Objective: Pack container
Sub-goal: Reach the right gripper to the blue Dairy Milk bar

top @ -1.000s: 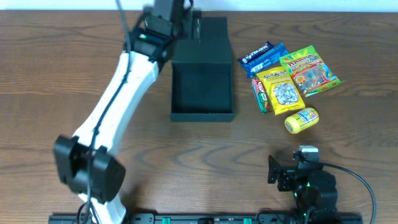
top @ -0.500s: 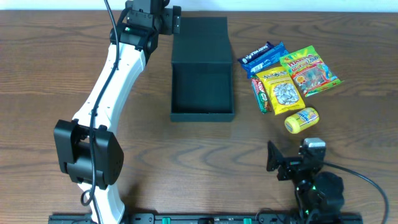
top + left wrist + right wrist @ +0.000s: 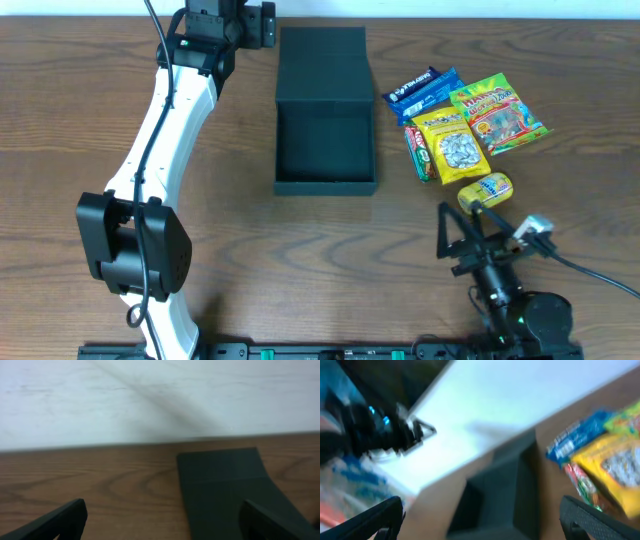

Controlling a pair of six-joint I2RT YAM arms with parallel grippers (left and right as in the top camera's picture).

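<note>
Two sets of fingers are spread wide, grasping nothing: the left gripper (image 3: 258, 22) hovers by the table's (image 3: 560, 200) far edge, just beside the open black container (image 3: 325, 140) lying mid-table, snack packets (image 3: 465, 120) lie to its right, and the right gripper (image 3: 458, 228) sits just below them.

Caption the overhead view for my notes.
Empty black box open on the wooden table, snack packets grouped to its right, none packed yet.

Black container (image 3: 324, 140) open, lid back
</note>
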